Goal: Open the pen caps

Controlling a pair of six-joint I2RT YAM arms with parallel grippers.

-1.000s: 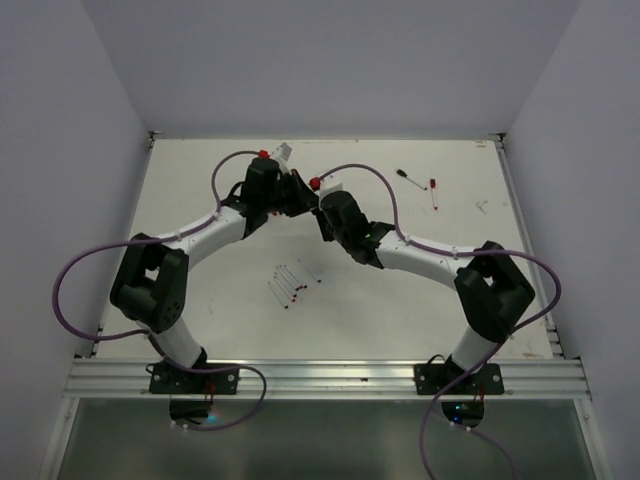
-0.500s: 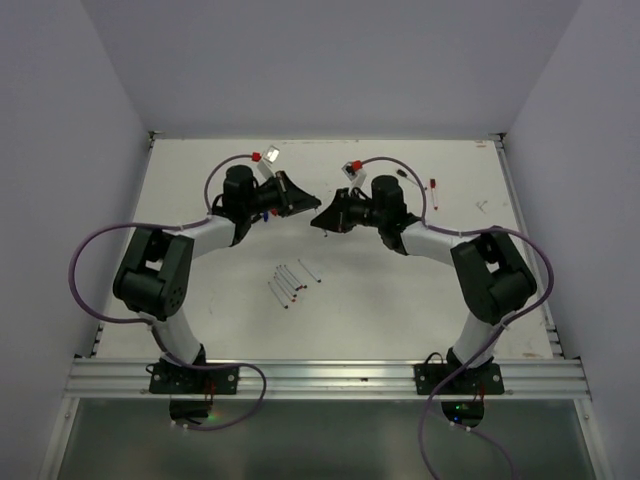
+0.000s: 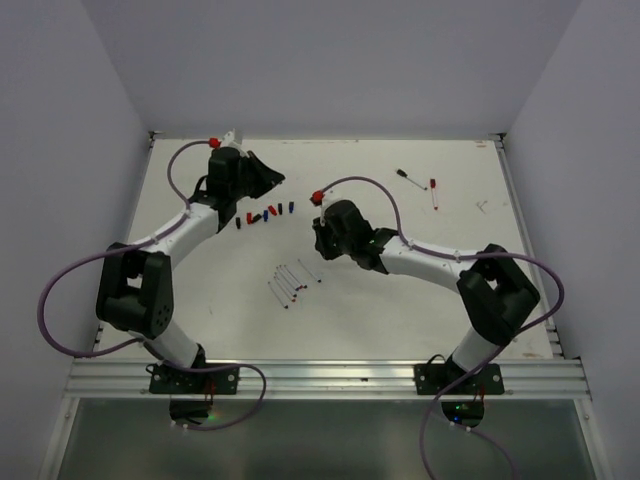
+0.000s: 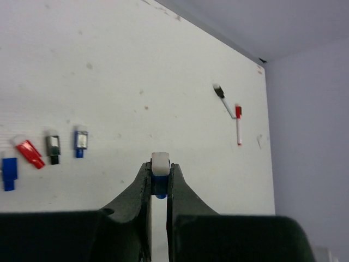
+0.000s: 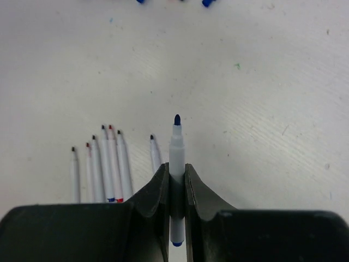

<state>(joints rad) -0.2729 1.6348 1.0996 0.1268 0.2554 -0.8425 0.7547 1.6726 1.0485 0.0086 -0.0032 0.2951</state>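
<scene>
I find the left gripper (image 4: 158, 170) clenched on a blue cap (image 4: 160, 162) and the right gripper (image 5: 175, 170) grasping the uncapped blue pen (image 5: 176, 139) mid-barrel. Both look light, stiff and slippery. Two capped pens (image 3: 433, 192) lie far right; grip barrel and cap separately.

Row of pen caps (image 3: 265, 214) near a cluster of pens (image 3: 291, 283)
</scene>
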